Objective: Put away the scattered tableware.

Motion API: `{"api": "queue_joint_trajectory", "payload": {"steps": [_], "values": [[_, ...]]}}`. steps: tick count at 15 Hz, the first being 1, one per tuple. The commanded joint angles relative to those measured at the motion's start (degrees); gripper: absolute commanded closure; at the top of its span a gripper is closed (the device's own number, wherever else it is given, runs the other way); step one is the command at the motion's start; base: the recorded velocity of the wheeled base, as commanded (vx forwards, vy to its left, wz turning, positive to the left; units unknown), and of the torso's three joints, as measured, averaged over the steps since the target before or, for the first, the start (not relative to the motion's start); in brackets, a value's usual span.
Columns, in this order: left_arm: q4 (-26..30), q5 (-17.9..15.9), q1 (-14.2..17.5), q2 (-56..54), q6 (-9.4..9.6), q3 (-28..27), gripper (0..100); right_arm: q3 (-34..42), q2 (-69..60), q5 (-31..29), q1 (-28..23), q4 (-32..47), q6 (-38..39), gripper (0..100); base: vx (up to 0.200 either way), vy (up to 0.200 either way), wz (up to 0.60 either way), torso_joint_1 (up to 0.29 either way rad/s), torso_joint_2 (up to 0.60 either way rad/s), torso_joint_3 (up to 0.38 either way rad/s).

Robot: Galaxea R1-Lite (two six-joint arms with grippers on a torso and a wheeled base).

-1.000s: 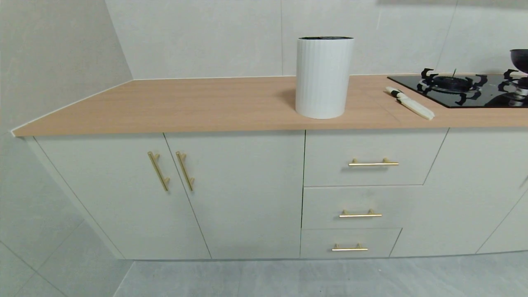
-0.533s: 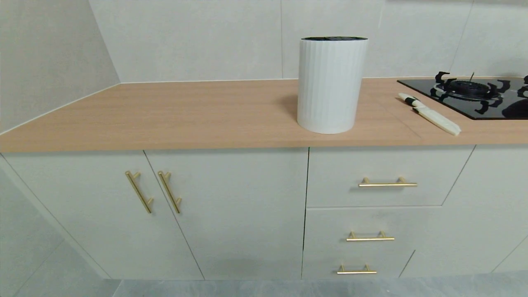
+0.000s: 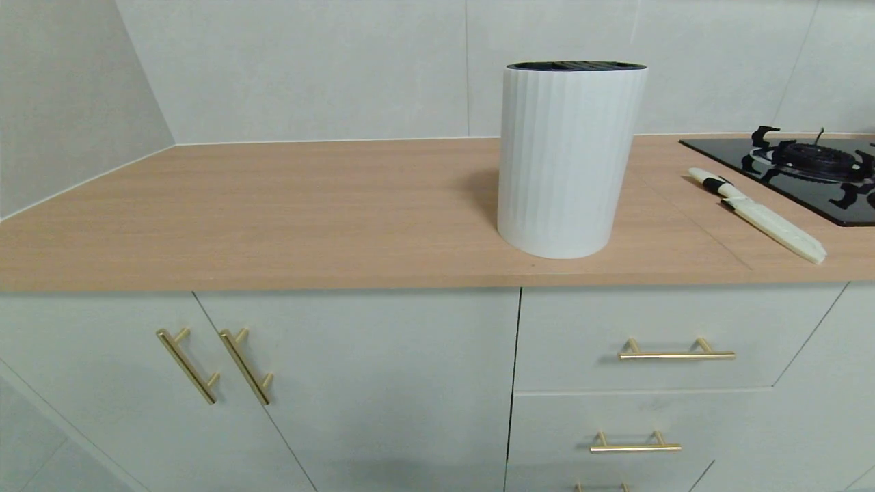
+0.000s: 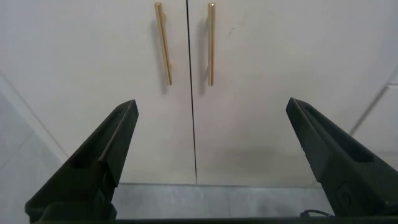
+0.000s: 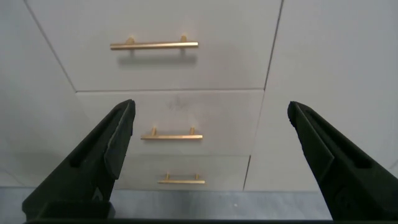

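A tall white ribbed holder (image 3: 569, 158) with a dark slotted top stands on the wooden counter (image 3: 273, 212). To its right a cream-bladed knife (image 3: 759, 214) with a black-banded handle lies flat beside the hob. My left gripper (image 4: 211, 109) is open, low in front of the double cabinet doors (image 4: 189, 93). My right gripper (image 5: 211, 109) is open too, facing the stack of drawers (image 5: 168, 68). Nothing sits between either pair of fingers.
A black gas hob (image 3: 806, 171) with pan supports occupies the counter's far right. Below the counter are two doors with gold handles (image 3: 212, 365) and drawers with gold bar handles (image 3: 677, 354). Tiled walls close off the back and left.
The whole head picture has shifted: the counter, holder and knife appear larger and lower and the floor has dropped out of sight, so the camera has come closer. Nothing on the counter moved.
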Motion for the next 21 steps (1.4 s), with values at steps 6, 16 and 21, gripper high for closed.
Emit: {"api": "queue_joint_trajectory", "payload": {"steps": [6,16,21], "values": [[0.0,0.0,0.0,0.0,0.02,0.0,0,0.0,0.1,0.0,0.0,0.0,0.0,0,0.0,0.0,0.0,0.0,0.0,0.0],[0.0,0.0,0.0,0.0,0.02,0.0,0,0.0,0.1,-0.1,0.0,0.0,0.0,0,0.0,-0.16,0.0,0.001,0.0,0.001],[0.0,0.0,0.0,0.0,-0.06,0.0,0,0.0,0.1,-0.1,0.0,0.0,0.0,0,0.0,-0.08,0.0,0.001,0.0,0.003]]}}
